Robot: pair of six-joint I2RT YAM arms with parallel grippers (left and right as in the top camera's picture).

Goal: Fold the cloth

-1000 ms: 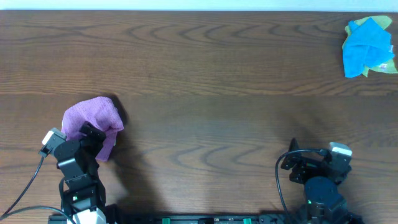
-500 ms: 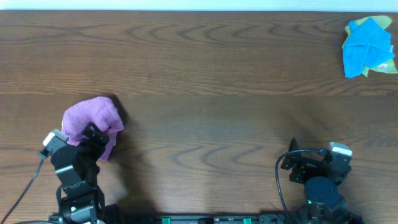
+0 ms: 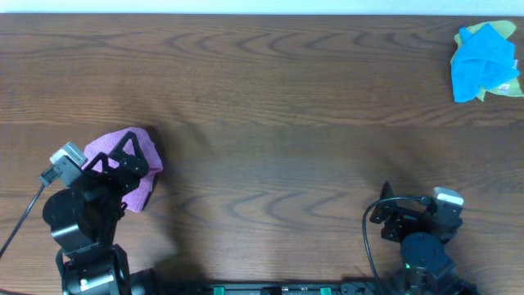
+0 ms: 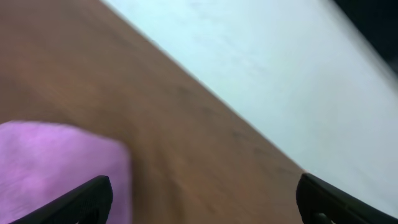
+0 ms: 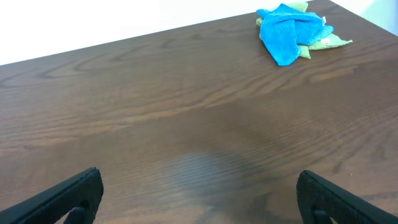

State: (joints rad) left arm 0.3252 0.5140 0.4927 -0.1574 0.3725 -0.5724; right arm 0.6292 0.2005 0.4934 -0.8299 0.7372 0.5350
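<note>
Dark wood table [image 3: 270, 98]; purple cloth [image 3: 106, 143] crumpled near left edge.

Left arm [image 3: 82, 221]: black housings, white wrist module, black cable. Right arm [image 3: 417, 238]: likewise, green base light. Right end effector [image 5: 199, 196]: black fingers [image 5: 71, 193].

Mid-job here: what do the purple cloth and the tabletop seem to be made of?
Purple cloth: soft, matte, fuzzy fabric, likely terry or microfibre; it bunches in rounded folds. Tabletop: dark wood grain, smooth, slight sheen; solid wood or laminate, cannot tell.
</note>
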